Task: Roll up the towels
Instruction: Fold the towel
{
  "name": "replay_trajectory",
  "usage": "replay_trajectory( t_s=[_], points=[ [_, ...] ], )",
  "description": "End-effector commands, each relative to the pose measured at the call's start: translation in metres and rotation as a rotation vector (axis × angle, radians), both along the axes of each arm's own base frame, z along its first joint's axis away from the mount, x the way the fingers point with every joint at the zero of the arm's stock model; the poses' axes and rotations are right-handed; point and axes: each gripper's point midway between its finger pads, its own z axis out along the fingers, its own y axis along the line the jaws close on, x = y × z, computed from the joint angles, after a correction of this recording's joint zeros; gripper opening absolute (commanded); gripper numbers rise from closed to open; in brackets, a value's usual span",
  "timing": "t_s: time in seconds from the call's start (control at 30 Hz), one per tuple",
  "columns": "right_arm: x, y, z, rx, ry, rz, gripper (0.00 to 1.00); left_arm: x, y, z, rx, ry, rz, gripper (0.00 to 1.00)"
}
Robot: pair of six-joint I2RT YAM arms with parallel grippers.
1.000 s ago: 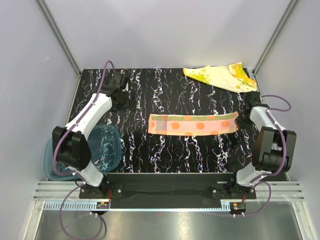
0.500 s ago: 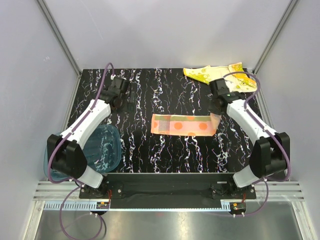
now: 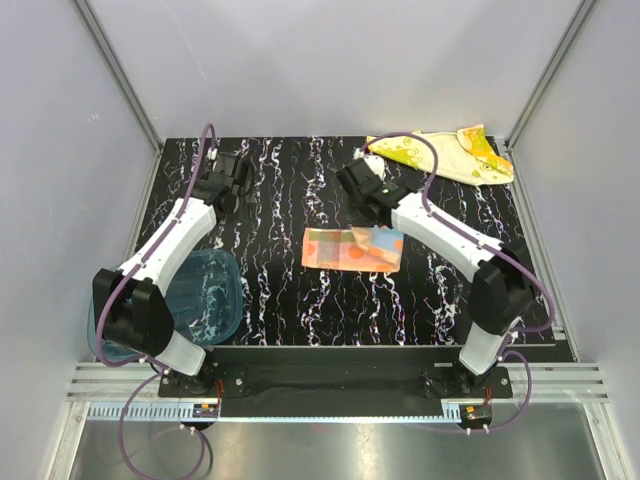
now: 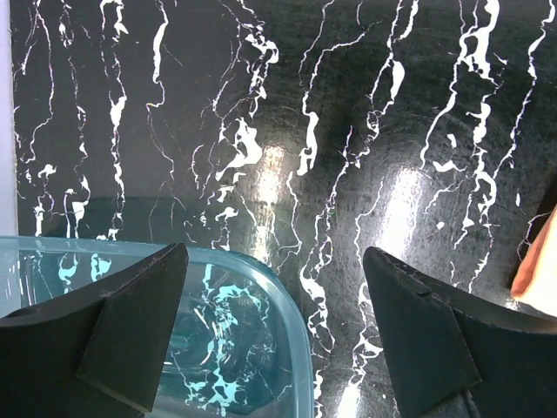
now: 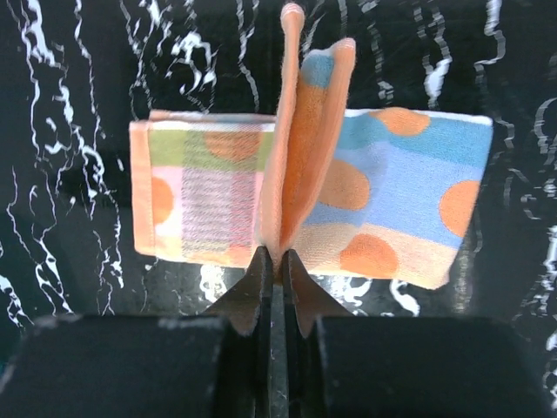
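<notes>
Black marbled counter (image 3: pixel 300 180) carries everything. Teal plastic tray (image 3: pixel 236 290) sits at the near-left edge, well apart from both cloths; prob. parked there out of the way, not part of the job. Yellow towel (image 3: pixel 440 155) lies crumpled at the far-right corner w/ nothing touching it, apparently waiting its turn. Orange towel (image 3: pixel 335 250) is at ctr of the counter. Its right end is folded over on itself, so the pale-blue side w/ orange dots faces up, while the left part lies flat showing a green/pink check. R end effector (image 5: pixel 271 266) is clamped shut on a pinch of that towel's right end, holding a loop of cloth upright btw the two halves. My read: the grip is tight so the thin fabric can't slip while the end is turned over to start the roll. L end effector (image 4: pixel 274 261) hangs w/ jaws wide apart, gripping nothing, over bare counter at far left. It's likely parked clear so the arms don't clash, ready to steady the free end.
</notes>
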Motion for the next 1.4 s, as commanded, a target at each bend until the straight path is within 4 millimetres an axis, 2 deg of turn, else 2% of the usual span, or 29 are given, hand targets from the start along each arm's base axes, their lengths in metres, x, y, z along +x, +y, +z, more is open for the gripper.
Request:
replay_trajectory(
  t_s=[0.0,0.17,0.43,0.6,0.73,0.77,0.87,0.97,1.03,1.07,1.1,1.2,1.23,1.3,1.33,1.37],
  points=[
    [0.004,0.025,0.012,0.035,-0.034,-0.001,0.0,0.002,0.006,0.013,0.011,-0.052,0.016,0.89],
    [0.002,0.05,0.004,0.032,-0.026,0.035,0.0,0.002,0.006,0.012,0.007,-0.05,0.015,0.89],
    [-0.003,0.074,-0.008,0.027,-0.008,0.079,0.0,0.001,0.007,0.012,0.01,-0.047,0.015,0.89],
    [-0.014,0.095,-0.036,0.022,0.036,0.133,0.0,0.001,0.008,0.012,0.006,-0.046,0.021,0.89],
    [-0.024,0.122,-0.069,0.015,0.08,0.207,0.0,0.001,0.009,0.011,0.003,-0.044,0.024,0.89],
    [-0.028,0.131,-0.072,0.013,0.081,0.234,0.0,0.001,0.009,0.012,0.002,-0.046,0.024,0.89],
    [-0.032,0.144,-0.093,-0.011,0.102,0.272,0.01,0.002,0.009,0.01,0.004,-0.042,0.024,0.89],
    [-0.035,0.151,-0.114,-0.025,0.119,0.3,0.11,0.001,0.011,0.008,0.008,-0.037,0.027,0.89],
    [-0.036,0.149,-0.122,-0.035,0.124,0.306,0.33,0.001,0.012,0.007,0.009,-0.033,0.031,0.89],
    [-0.037,0.15,-0.122,-0.034,0.12,0.309,0.4,0.001,0.012,0.006,0.009,-0.032,0.031,0.89],
    [-0.036,0.152,-0.121,-0.024,0.112,0.313,0.54,0.001,0.012,0.005,0.011,-0.027,0.033,0.89],
    [-0.032,0.151,-0.098,-0.009,0.065,0.311,0.68,0.002,0.013,0.002,0.017,-0.021,0.037,0.89],
    [-0.029,0.154,-0.077,0.013,0.031,0.317,0.74,0.002,0.014,0.002,0.02,-0.019,0.038,0.89],
    [-0.028,0.154,-0.055,0.026,0.003,0.325,0.76,0.002,0.014,0.001,0.023,-0.017,0.038,0.89],
    [-0.026,0.155,-0.029,0.056,-0.037,0.334,0.78,0.003,0.013,0.001,0.02,-0.021,0.035,0.89],
    [-0.028,0.154,-0.015,0.069,-0.053,0.338,0.8,0.003,0.012,0.001,0.016,-0.023,0.029,0.89]
  ],
)
